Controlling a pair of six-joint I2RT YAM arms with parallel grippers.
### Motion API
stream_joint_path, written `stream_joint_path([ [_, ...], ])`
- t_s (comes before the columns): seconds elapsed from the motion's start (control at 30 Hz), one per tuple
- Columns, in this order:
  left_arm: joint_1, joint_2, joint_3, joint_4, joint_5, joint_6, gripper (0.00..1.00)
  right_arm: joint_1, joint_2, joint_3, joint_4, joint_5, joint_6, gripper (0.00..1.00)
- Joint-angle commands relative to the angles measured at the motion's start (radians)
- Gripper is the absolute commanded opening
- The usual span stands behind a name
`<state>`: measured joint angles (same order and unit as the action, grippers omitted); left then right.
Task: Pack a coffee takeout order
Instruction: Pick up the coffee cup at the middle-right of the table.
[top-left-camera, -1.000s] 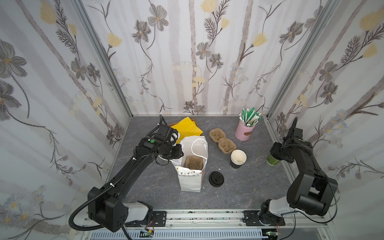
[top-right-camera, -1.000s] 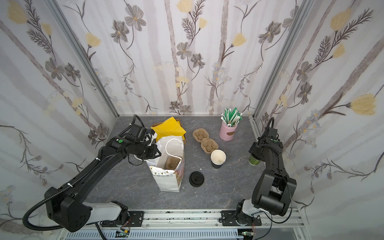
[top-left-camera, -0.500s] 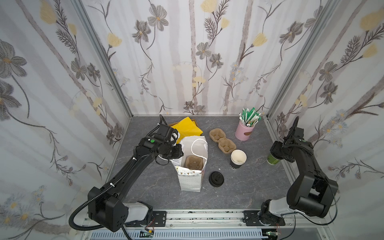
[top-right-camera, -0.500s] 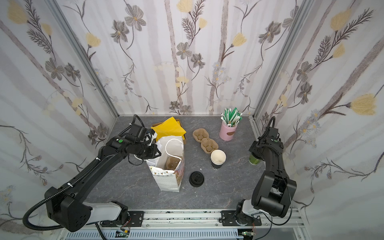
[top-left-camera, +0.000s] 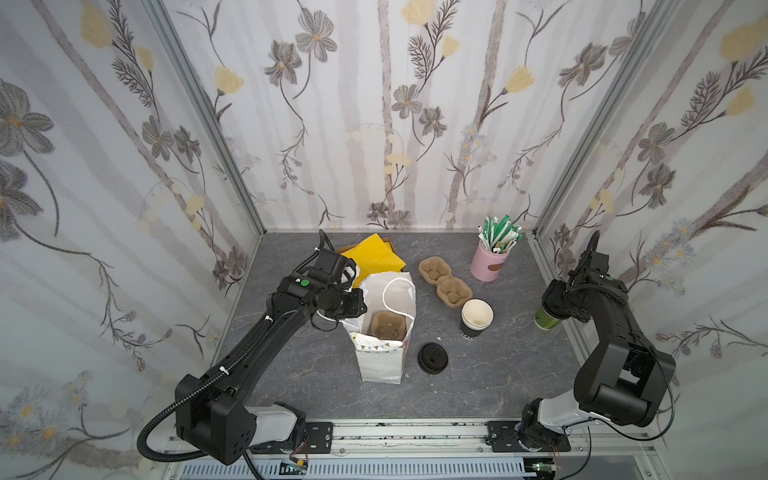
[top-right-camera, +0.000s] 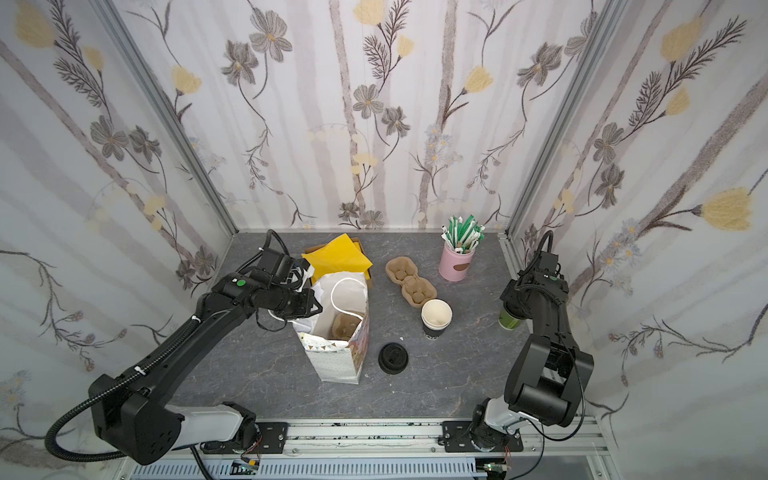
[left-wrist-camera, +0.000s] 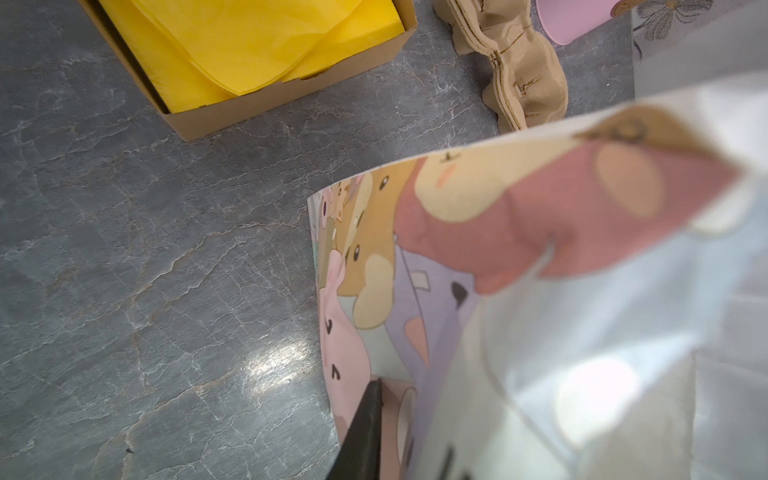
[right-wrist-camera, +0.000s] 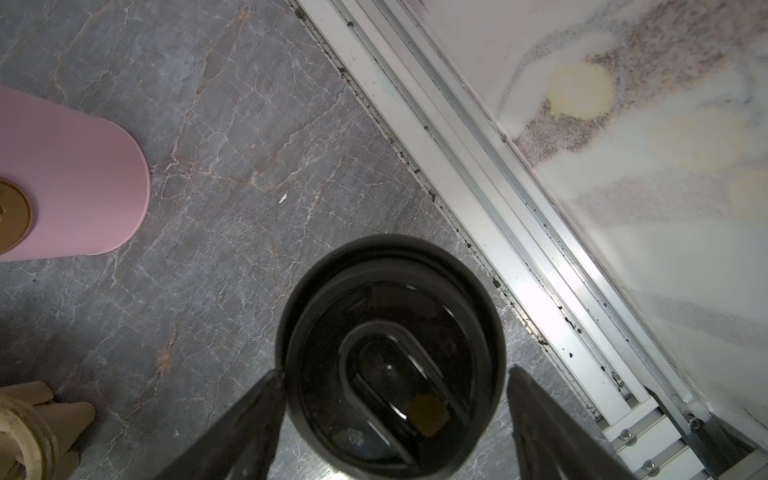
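The small green cup (top-left-camera: 547, 320) with its black lid (right-wrist-camera: 390, 365) stands at the table's right edge, against the rail. My right gripper (right-wrist-camera: 395, 370) hangs over it, open, one finger on each side of the lid; a gap shows beside one finger (right-wrist-camera: 536, 415). Yellow napkins (top-left-camera: 380, 257) lie in a shallow cardboard box (left-wrist-camera: 291, 91) at the back. My left gripper (top-left-camera: 353, 305) is slightly open at the rim of the white paper bag (top-left-camera: 382, 357), which stands open. Only one black finger (left-wrist-camera: 365, 424) shows against the bag's printed wall (left-wrist-camera: 457, 232).
A brown cup carrier (top-left-camera: 386, 326) sits inside the bag, another (top-left-camera: 444, 280) lies behind it. Stacked black cups (top-left-camera: 476, 320) and a loose black lid (top-left-camera: 433, 358) stand right of the bag. A pink holder of straws (top-left-camera: 490, 262) is at the back right.
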<state>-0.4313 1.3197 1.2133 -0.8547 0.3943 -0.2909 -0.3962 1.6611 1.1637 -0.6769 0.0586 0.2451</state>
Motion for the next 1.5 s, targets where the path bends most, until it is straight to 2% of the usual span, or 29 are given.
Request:
stream_joint_path([
  [0.0,0.0,-0.002,-0.002,-0.003,-0.01,-0.002,0.15,-0.002,0.018,0.011,0.033,-0.01,-0.009,0.82],
  [0.27,0.001,0.007,0.008,-0.003,-0.013,-0.001,0.15,-0.004,0.015,-0.009,0.03,-0.022,-0.01,0.81],
  [0.67,0.0,0.023,0.032,-0.004,-0.018,0.0,0.14,-0.006,-0.001,-0.033,0.02,-0.022,-0.025,0.67],
  [1.17,0.0,0.014,0.029,-0.003,-0.014,-0.012,0.14,0.001,-0.115,-0.131,0.022,-0.133,-0.03,0.66],
  [1.47,-0.001,-0.004,0.006,0.0,-0.016,-0.01,0.14,0.045,-0.134,-0.148,0.007,-0.1,-0.041,0.65],
])
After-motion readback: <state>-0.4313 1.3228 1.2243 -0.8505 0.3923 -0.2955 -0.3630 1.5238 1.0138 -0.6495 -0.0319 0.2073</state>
